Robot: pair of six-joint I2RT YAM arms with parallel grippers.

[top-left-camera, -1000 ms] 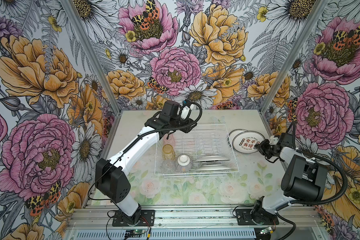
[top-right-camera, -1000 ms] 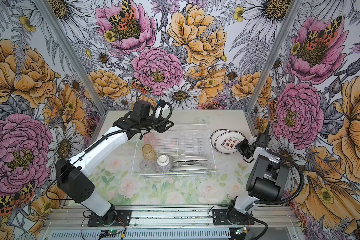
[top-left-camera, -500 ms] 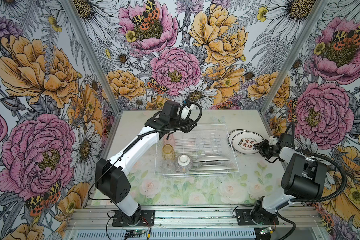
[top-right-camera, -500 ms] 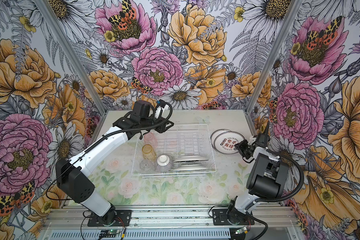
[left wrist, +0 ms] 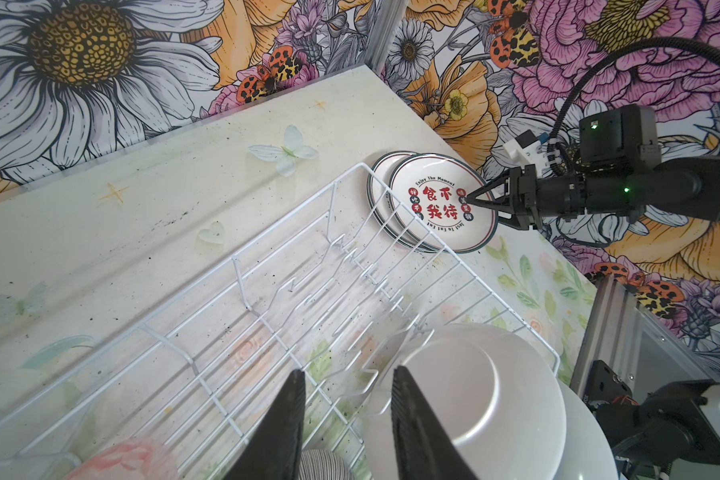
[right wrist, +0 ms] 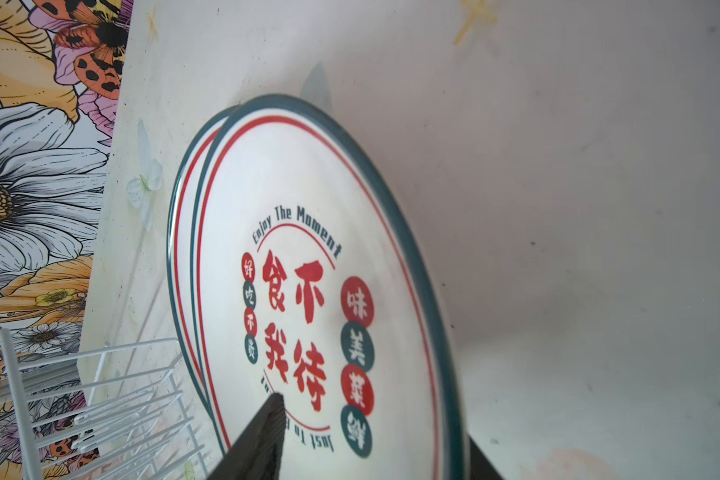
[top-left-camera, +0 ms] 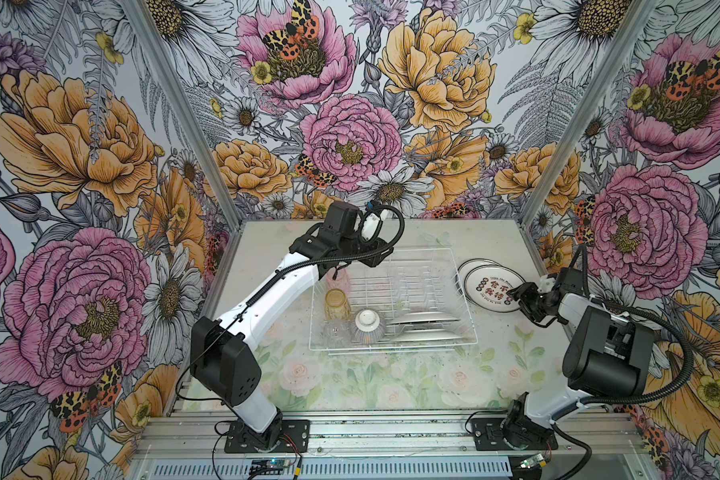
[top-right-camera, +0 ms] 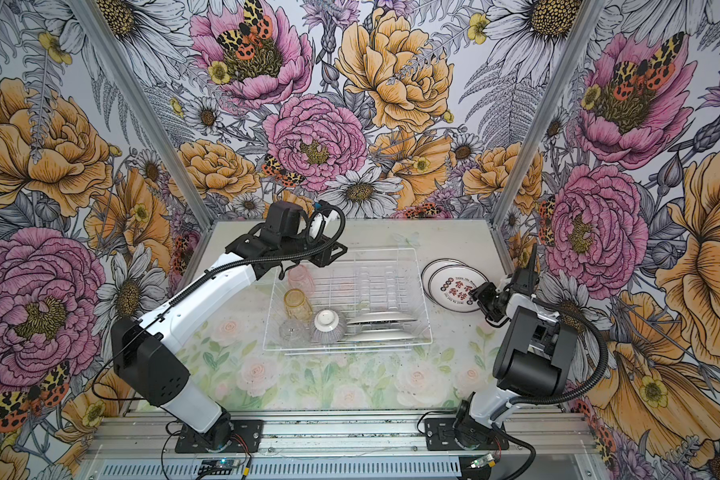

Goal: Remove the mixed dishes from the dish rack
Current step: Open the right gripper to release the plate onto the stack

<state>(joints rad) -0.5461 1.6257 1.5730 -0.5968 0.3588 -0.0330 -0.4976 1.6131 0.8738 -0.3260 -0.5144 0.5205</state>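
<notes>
Right of the rack, on the table, two printed plates lie stacked, the top plate shifted nearer than the lower plate. The right pincer is released, its fingers spread either side of the top plate's rim, one above the printed face. Over the rack's far left corner hangs the left pincer, also released, nothing between its fingers. Inside the rack, a pink tumbler, amber tumbler and clear tumbler line the left side. An upturned bowl sits beside the clear one, and white plates stand on edge at the near right.
</notes>
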